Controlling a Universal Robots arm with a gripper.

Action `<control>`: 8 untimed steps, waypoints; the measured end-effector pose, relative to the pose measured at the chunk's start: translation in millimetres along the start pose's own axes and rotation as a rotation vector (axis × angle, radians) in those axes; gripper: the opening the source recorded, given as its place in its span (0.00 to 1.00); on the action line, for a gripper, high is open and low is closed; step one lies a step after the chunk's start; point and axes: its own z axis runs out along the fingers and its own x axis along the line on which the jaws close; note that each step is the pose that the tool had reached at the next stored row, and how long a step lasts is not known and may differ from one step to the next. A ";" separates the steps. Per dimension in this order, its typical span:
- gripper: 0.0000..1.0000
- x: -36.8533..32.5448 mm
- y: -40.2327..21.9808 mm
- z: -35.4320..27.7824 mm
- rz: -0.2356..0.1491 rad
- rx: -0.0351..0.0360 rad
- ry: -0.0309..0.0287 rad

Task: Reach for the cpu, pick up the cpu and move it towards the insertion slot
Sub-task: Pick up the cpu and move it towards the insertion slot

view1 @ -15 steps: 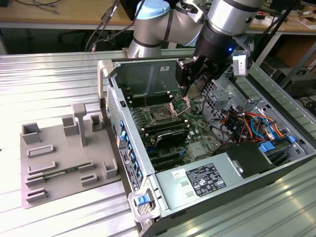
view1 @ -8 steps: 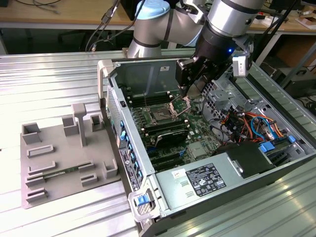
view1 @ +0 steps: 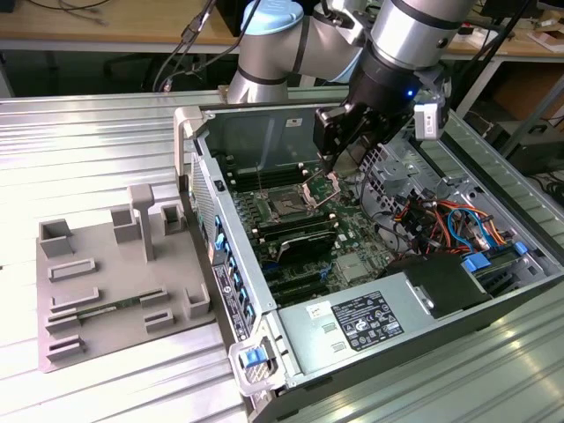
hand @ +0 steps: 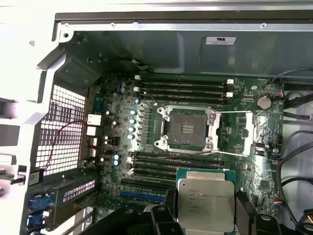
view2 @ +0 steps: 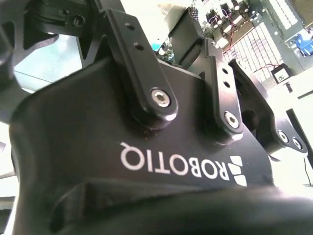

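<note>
Gripper [hand: 205, 215] at the bottom of the first wrist view: dark jaws closed on the cpu [hand: 205, 203], one on each of two opposite edges, silvery top facing the camera. The chip hangs over the motherboard [hand: 117, 127], short of the socket.

Handling, as a judgement: light, rigid, flat plate; smooth metal lid and thin edges, so slip-prone under a side pinch. The underside contact field is fragile and best left untouched. Edge hold as now looks right; keep it level.

Beyond the chip, at frame centre: the insertion slot [hand: 188, 129], dark square socket, metal frame swung open, wire lever [hand: 234, 113] lying out toward the right. Long black memory slots [hand: 183, 87] run above and below it. Farther still, the grey chassis wall [hand: 146, 46].

Exterior view: gripper [view1: 339, 163] sits upper centre inside the open computer case [view1: 458, 304], just above the socket [view1: 286, 207]. Grey fixture tray [view1: 115, 273] rests on the ribbed metal tabletop [view1: 79, 150], frame left, well apart.
</note>
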 end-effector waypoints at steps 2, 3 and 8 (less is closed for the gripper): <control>0.55 -0.2 -0.1 0.6 0.000 -0.0021 -0.0002; 0.55 -0.3 -0.1 0.9 0.000 -0.0031 -0.0003; 0.55 -1.0 -0.3 2.6 0.000 -0.0095 -0.0008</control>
